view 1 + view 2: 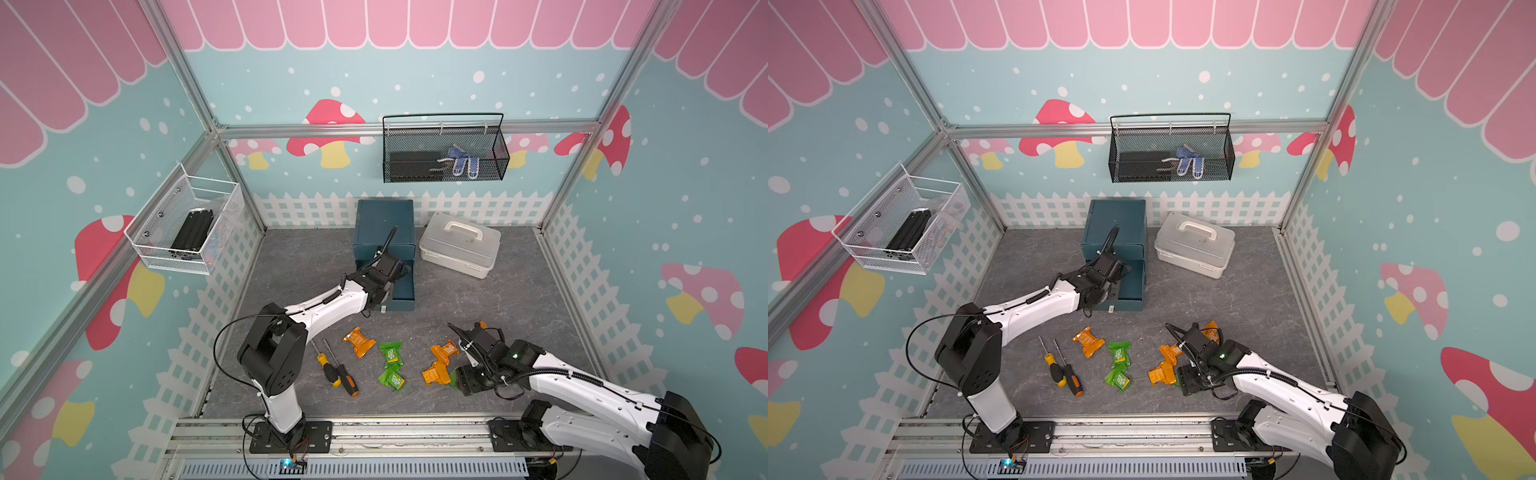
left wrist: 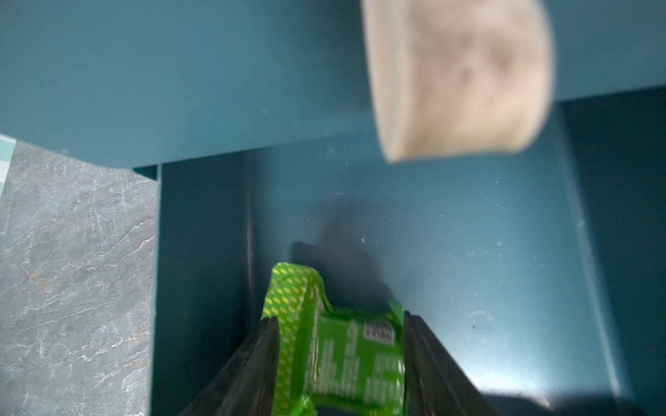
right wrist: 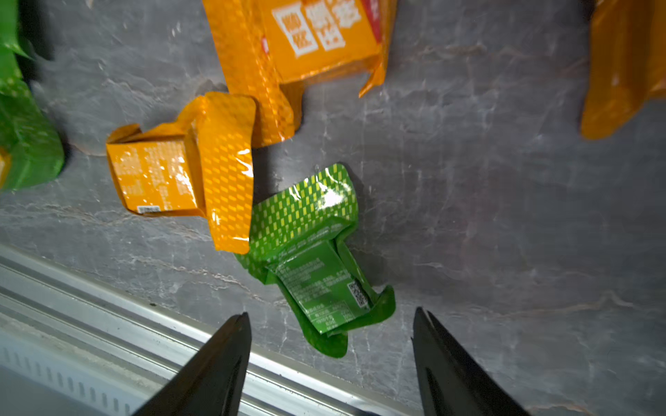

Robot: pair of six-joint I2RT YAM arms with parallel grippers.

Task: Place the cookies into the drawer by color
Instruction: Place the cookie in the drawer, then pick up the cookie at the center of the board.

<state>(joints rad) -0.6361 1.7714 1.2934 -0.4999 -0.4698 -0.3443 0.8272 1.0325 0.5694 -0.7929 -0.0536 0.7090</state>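
Both top views sit high at the front, tilted down, wide on the whole scene, nearly identical with a slight sideways offset. Left wrist cam is very close, looking past the left gripper (image 2: 340, 324) down into the open drawer (image 2: 468, 252). Right wrist cam is close above the grey floor (image 3: 486, 216), on the orange cookies (image 3: 155, 176) that both top views also show.
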